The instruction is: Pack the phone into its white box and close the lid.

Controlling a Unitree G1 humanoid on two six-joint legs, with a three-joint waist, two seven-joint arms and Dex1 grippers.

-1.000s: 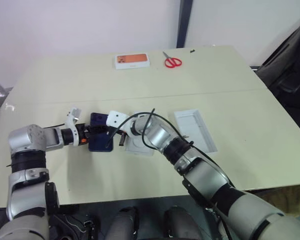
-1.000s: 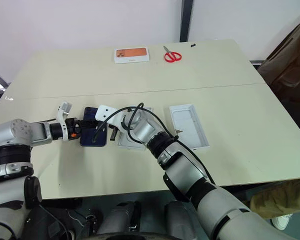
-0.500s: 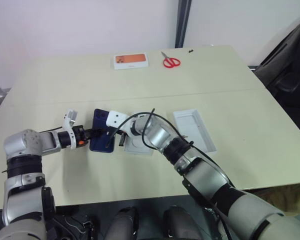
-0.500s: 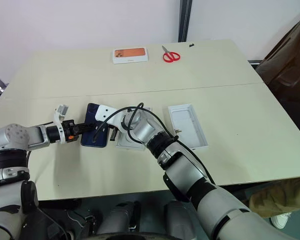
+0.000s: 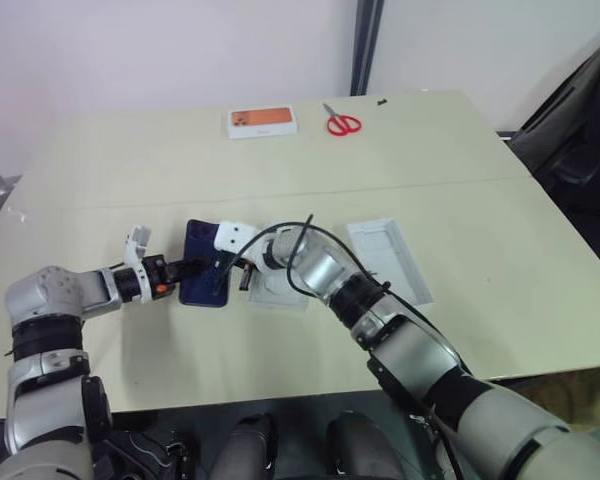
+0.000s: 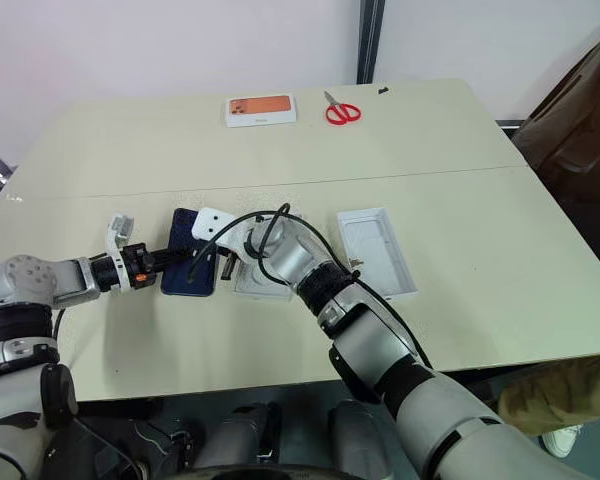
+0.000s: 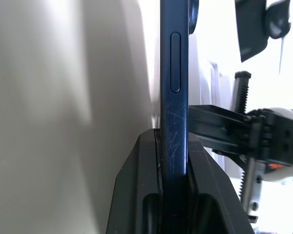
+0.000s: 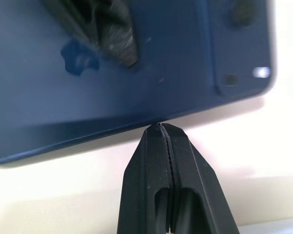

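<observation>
The dark navy phone (image 5: pixel 202 262) is at the table's left middle, camera bump at its far corner. My left gripper (image 5: pixel 185 267) comes in from the left and is shut on the phone's long edge; the left wrist view shows its fingers (image 7: pixel 141 165) pinching the thin edge (image 7: pixel 175 87). My right gripper (image 5: pixel 222 268) is shut and empty, its tips (image 8: pixel 159 127) against the phone's opposite edge (image 8: pixel 136 63). The white box (image 5: pixel 276 292) lies just right of the phone, partly under my right wrist. The lid (image 5: pixel 390 258) lies open side up further right.
A white box with an orange top (image 5: pixel 264 121) and red scissors (image 5: pixel 345 124) lie at the table's far edge. A dark seat (image 5: pixel 580 130) stands beyond the right edge. The near table edge runs just below my arms.
My left gripper has shut on the phone's edge and its wrist has rolled. The phone has shifted slightly away from me. The right gripper stays shut against the phone.
</observation>
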